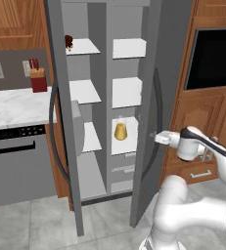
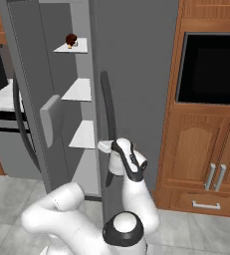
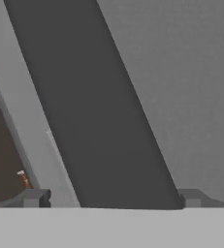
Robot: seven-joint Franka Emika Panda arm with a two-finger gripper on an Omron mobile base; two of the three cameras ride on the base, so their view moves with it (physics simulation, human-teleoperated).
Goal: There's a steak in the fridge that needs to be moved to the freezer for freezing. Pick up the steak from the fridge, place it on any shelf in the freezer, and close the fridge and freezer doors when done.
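The steak, a small dark red-brown lump, lies on the top shelf of the freezer, the narrow left compartment. The freezer door stands wide open. Beside it the fridge shows white shelves and grey drawers. The fridge door is partly swung in. My gripper is open at that door's dark bar handle. Its fingertips straddle the handle, with nothing held.
A yellow cup-shaped thing stands on a lower fridge shelf. To the left are a marble counter with a red block and a grey appliance beneath. To the right are a black wall oven and wooden cabinets.
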